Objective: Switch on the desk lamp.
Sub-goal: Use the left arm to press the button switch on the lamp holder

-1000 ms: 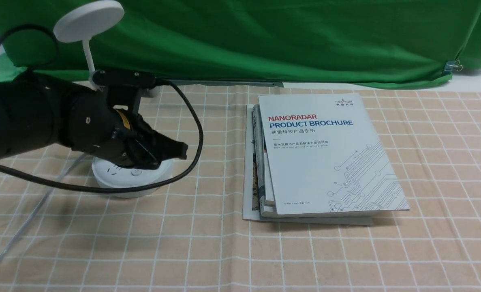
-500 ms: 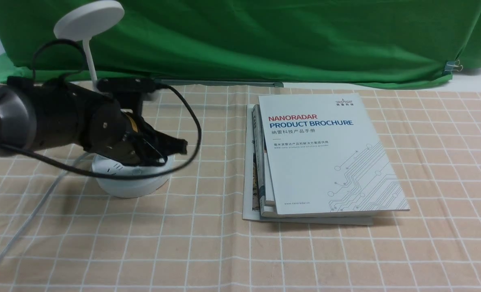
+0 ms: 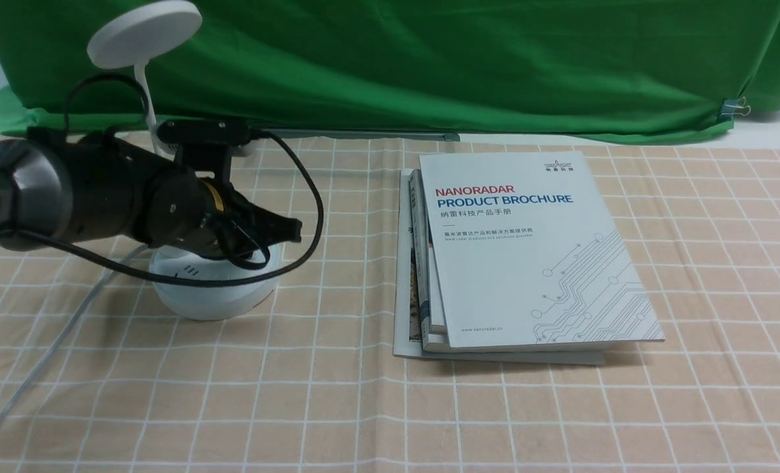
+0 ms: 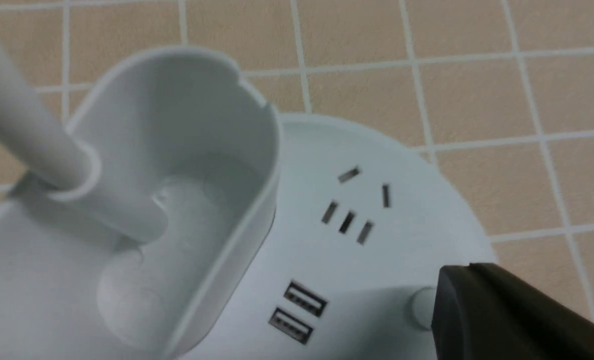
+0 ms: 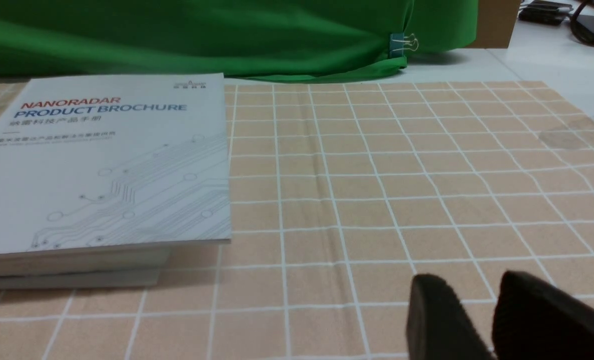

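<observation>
1 empty cup-shaped holder (image 4: 141, 200)

This looks like a lab or studio set-up for recording. A green fabric backdrop (image 3: 429, 66) hangs behind the bench, pinned with a small metal binder clip (image 3: 734, 107). A beige checked tablecloth (image 3: 725, 263) covers the bench, and a grey printed product brochure (image 3: 527, 249) tops a stack of books.
</observation>
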`<state>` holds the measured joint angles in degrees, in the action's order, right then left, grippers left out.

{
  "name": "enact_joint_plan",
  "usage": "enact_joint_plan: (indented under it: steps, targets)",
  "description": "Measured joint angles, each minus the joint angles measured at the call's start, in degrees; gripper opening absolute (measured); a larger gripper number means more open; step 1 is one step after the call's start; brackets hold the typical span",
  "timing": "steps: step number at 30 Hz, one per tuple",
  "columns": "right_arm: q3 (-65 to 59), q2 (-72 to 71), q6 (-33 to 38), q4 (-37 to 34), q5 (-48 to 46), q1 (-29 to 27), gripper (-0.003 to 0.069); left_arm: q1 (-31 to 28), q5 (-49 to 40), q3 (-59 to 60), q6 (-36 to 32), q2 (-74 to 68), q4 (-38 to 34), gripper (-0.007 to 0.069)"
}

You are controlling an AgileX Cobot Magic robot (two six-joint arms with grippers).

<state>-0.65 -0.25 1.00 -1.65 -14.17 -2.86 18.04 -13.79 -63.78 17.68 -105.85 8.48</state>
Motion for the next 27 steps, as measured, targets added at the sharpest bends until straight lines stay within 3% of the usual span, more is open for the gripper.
enact_joint_plan:
  steps: [27]
  targets:
    - [0.0, 0.0, 0.0, 0.0, -0.1, 0.0, 0.0241, 0.0, 1.5, 0.0, -0.2, -1.4, 0.3, 0.0001]
